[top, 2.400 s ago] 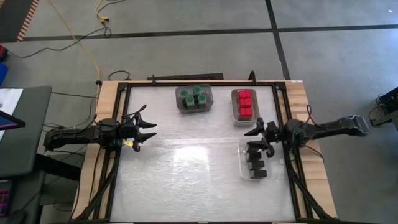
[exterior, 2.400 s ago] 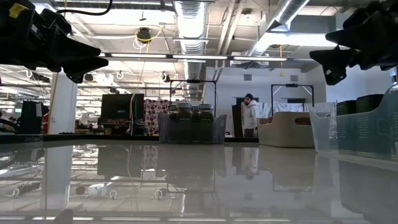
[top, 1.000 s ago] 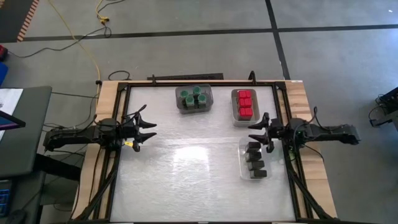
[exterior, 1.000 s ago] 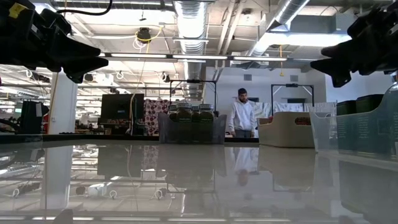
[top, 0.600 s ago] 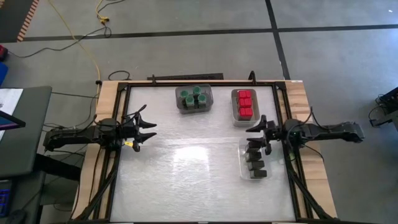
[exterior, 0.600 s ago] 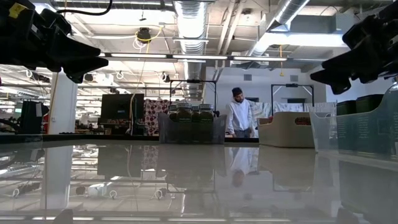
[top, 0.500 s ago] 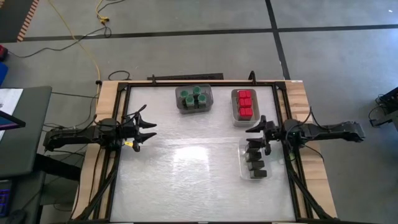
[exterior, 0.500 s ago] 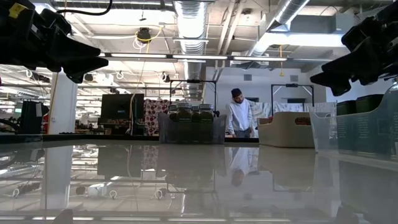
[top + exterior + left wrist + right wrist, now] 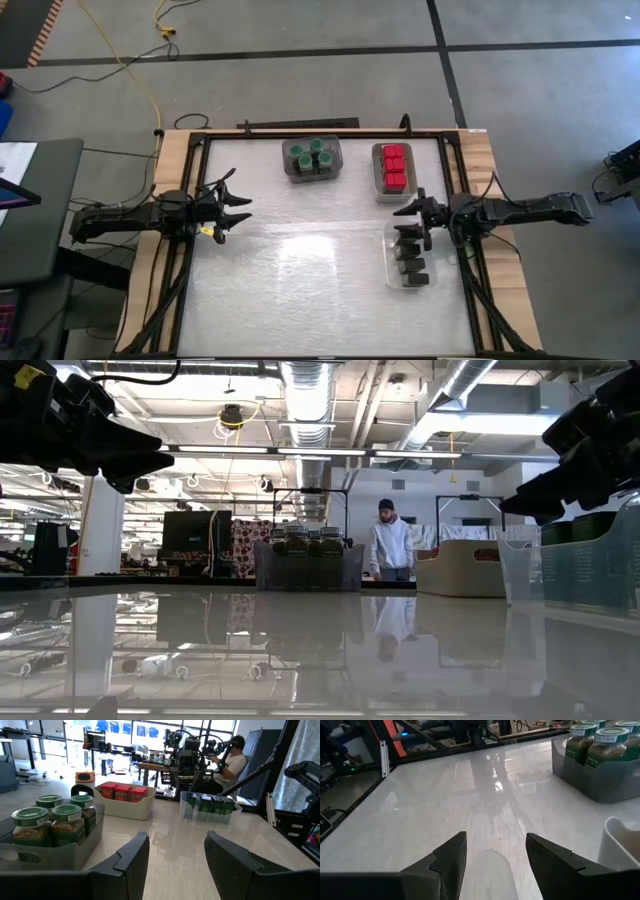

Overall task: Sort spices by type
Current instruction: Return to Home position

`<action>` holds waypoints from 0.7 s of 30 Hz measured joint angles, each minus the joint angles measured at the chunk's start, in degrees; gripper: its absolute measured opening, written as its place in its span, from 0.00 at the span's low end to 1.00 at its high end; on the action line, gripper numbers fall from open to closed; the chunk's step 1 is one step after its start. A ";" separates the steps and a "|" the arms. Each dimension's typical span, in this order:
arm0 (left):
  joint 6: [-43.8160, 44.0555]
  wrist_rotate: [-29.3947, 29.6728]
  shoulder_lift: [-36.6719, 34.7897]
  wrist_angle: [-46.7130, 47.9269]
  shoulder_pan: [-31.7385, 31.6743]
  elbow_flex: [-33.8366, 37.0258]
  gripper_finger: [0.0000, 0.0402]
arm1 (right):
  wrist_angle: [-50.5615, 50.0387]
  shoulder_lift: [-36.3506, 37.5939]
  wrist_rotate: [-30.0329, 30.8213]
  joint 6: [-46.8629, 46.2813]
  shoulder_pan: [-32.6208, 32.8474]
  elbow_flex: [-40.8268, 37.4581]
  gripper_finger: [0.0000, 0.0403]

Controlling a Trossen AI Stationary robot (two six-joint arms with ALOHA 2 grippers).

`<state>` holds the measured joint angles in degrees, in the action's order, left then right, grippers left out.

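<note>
The spices sit in three trays. Green-lidded jars (image 9: 312, 156) fill a grey tray (image 9: 335, 168) at the far middle. Red-topped boxes (image 9: 394, 167) fill a white tray (image 9: 379, 185) to its right, and dark blocks (image 9: 410, 256) lie in a clear tray (image 9: 390, 262) at the right. My left gripper (image 9: 240, 211) hangs open at the table's left edge, above the surface. My right gripper (image 9: 408, 221) is open with nothing between its fingers. It hangs above the clear tray's far end, slanting down.
The white tabletop (image 9: 300, 280) lies bare between the two arms and toward the near edge. In the low view a person (image 9: 390, 550) stands in the room beyond the table. Black frame rails (image 9: 195, 250) run along the table's sides.
My right gripper has tipped its fingers downward from level and come down a little, over the clear tray's far end. It stays open. The person in the room behind has walked about. The trays and spices have not moved.
</note>
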<state>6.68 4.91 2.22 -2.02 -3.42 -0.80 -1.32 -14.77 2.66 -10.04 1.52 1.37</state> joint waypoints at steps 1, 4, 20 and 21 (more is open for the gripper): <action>0.00 0.00 0.00 0.00 0.00 -0.01 0.46 | 0.00 -0.27 -0.01 0.00 0.00 0.00 0.58; 0.00 0.00 0.00 0.00 0.02 0.01 0.46 | 0.00 -0.76 -0.05 0.00 0.00 -0.02 0.58; 0.00 0.00 0.00 0.00 0.02 -0.01 0.46 | 0.02 -0.82 -0.10 0.00 0.00 -0.04 0.58; 0.00 0.00 0.00 0.00 0.00 0.01 0.46 | 0.02 -0.82 -0.10 0.00 0.00 -0.04 0.58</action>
<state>6.68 4.91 2.22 -2.02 -3.42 -0.80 -1.30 -15.59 2.57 -10.04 1.52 1.32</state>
